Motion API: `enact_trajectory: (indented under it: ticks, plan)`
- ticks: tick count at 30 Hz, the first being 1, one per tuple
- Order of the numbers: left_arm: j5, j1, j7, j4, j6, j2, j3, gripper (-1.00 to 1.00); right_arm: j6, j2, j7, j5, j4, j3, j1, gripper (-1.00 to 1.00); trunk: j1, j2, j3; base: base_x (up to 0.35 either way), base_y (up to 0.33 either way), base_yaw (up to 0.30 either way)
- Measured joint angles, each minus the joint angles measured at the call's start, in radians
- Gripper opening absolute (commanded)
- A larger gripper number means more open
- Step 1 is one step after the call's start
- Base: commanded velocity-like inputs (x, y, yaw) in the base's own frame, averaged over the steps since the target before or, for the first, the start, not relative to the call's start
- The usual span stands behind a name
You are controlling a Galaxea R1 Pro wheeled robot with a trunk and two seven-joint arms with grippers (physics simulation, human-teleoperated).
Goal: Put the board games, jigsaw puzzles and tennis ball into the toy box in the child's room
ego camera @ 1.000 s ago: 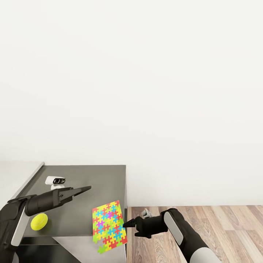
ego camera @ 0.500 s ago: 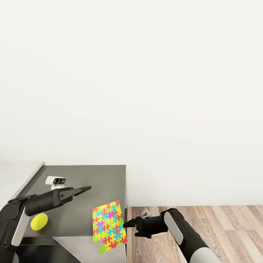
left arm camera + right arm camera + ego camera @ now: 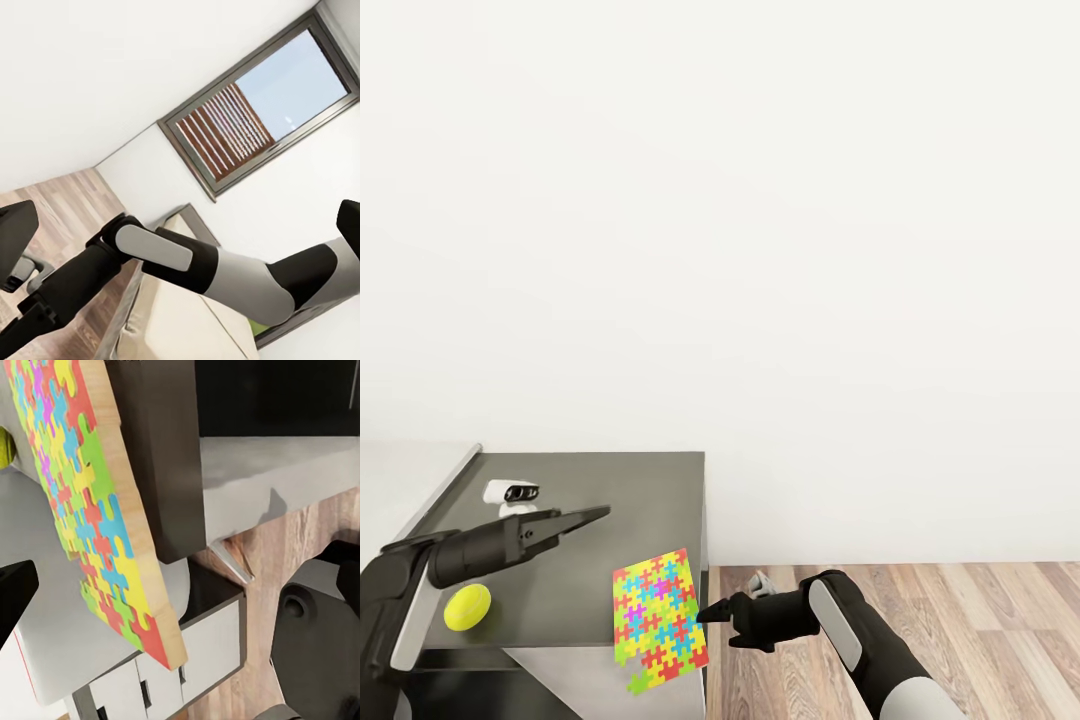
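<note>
- One jigsaw puzzle (image 3: 659, 621) stands tilted at the right edge of the dark grey cabinet (image 3: 600, 480), its lower part hanging past the front edge; in my right wrist view its wooden side (image 3: 142, 532) shows
- My right gripper (image 3: 703, 615) has its tip at the puzzle's right edge; I cannot tell whether the fingers clamp it
- My left gripper (image 3: 595, 517) hovers over the cabinet, fingers wide open, holding nothing
- Tennis ball (image 3: 466, 607) lies on the cabinet beneath my left forearm, well apart from the puzzle
- White gadget (image 3: 512, 494) sits behind that arm
</note>
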Motion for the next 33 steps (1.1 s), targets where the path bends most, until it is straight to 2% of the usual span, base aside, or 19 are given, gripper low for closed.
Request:
enact_trajectory:
  ticks: [20,33]
  plan:
    - [0.002,0.0,0.0,-0.008,-0.01,0.001,0.007,1.0,0.0,-0.005,0.0,0.0,-0.001,0.0,0.001,1.0,0.0,0.0,0.0,0.0,0.002,0.0]
    - [0.002,0.0,0.0,-0.009,-0.008,0.003,0.014,1.0,0.0,-0.007,0.0,0.0,0.0,0.0,0.001,1.0,0.0,0.0,0.0,0.0,0.118,0.0]
